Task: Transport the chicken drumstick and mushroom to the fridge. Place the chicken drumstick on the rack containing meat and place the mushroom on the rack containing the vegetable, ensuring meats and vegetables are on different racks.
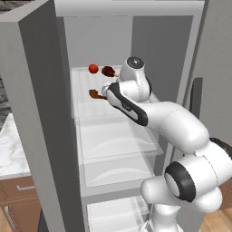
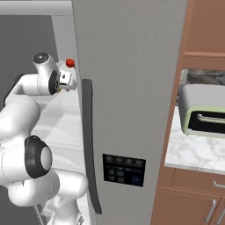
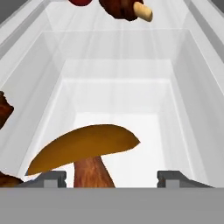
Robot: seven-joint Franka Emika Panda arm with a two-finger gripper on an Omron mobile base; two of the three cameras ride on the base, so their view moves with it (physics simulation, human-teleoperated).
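gripper (image 3: 111,177) – spread, empty | one mushroom (image 3: 87,151) between fingertips | one red ball (image 1: 93,68) | meat chunk (image 1: 108,70) – one

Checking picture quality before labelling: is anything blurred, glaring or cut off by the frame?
Hand view: sharp, mushroom looms large, the meat chunk cut by the top edge. Left base view: flat even light, white shelves low in contrast. Right base view: fridge door hides most of the inside.

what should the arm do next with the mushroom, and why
Probably draw the tool straight back out of the fridge. The mushroom lies on its side on the white shelf, and the fingertips are spread wider than its stem, so it looks released. The red ball sits farther back, on what seems the same shelf.
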